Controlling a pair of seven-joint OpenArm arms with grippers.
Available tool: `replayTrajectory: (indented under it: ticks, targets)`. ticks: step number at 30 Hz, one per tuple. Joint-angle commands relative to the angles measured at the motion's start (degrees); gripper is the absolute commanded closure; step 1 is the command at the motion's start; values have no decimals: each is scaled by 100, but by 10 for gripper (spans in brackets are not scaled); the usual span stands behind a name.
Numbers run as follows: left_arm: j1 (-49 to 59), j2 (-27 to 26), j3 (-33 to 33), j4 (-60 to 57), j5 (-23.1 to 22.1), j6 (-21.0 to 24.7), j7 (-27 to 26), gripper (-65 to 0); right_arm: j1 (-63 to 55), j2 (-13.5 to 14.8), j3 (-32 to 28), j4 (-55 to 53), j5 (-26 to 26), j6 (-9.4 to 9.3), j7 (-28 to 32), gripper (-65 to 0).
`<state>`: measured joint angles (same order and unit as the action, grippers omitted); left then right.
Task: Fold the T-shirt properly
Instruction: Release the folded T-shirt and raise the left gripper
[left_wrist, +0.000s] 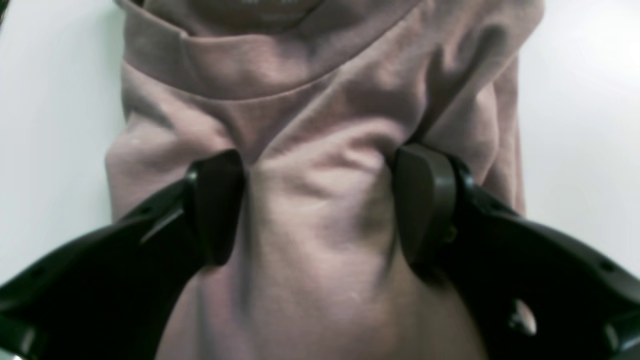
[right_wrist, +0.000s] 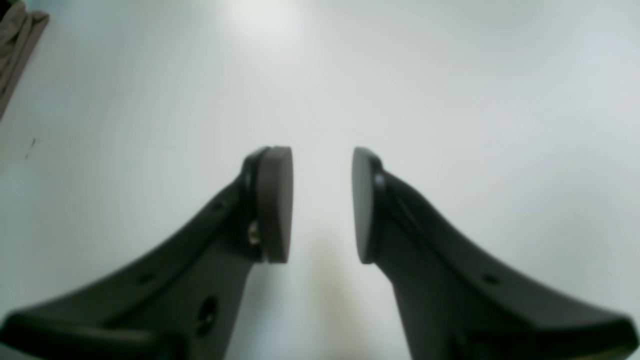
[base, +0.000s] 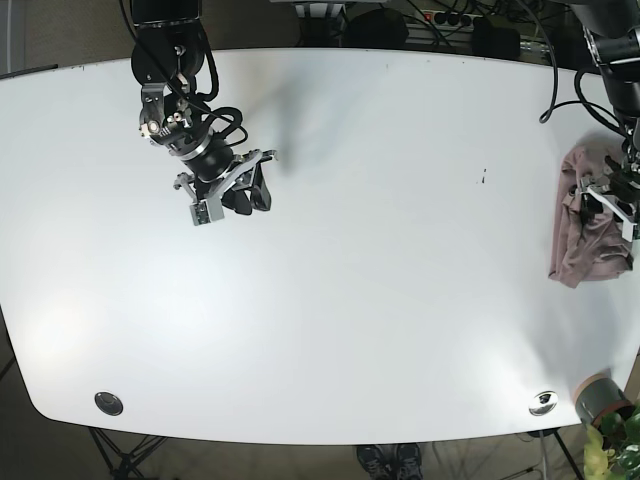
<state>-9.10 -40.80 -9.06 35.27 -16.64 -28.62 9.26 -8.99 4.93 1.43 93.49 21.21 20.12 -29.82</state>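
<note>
Over at the far right edge of the base view: the T-shirt (base: 588, 228), a dusty pink bundle, folded up near the rim of the white table (base: 350, 250). Narrow and rumpled, but more a folded rectangle than a heap.

Left gripper (left_wrist: 320, 205) right down on it. In the left wrist view, fingers spread wide, one pad (left_wrist: 215, 205) at centre left of frame, the other at centre right, cloth bulging up between them. Pressed into the fabric, by the look of it, but not pinched shut on any fold. Collar band curving across the top of that frame, creases running diagonally below it.

Right gripper (base: 232, 190) far away, upper left of the base view, hanging over bare table. In the right wrist view, fingers (right_wrist: 275, 205) partly apart, a clear gap between the pads, nothing held. Just a sliver of the cloth in the top left corner of that frame.

Progress, as a judgement: near the end, the folded shirt being pushed aside. A rumpled, roughly squared-off fold on show; sleeves and hem impossible to pick out in the bundle. Still to do, probably: slide the shirt a little farther toward the right edge, then let go. Only one arm within reach of the shirt right now.
</note>
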Motion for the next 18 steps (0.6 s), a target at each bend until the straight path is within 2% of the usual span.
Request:
replayTrajectory:
  ticks: [1, 7, 13, 18]
  targets:
    - [71, -276, 31, -94, 473, 62, 529, -432, 60, 21, 11, 202, 72, 41, 156, -187]
    - [247, -690, 31, -94, 447, -254, 494, -432, 33, 39, 11, 281, 19, 41, 156, -187]
    - [159, -769, 5, -23, 420, -492, 494, -428, 33, 39, 11, 281, 19, 41, 156, -187]
    - [132, -751, -303, 829, 420, -518, 564, -428, 51, 39, 2, 290, 19, 41, 156, -187]
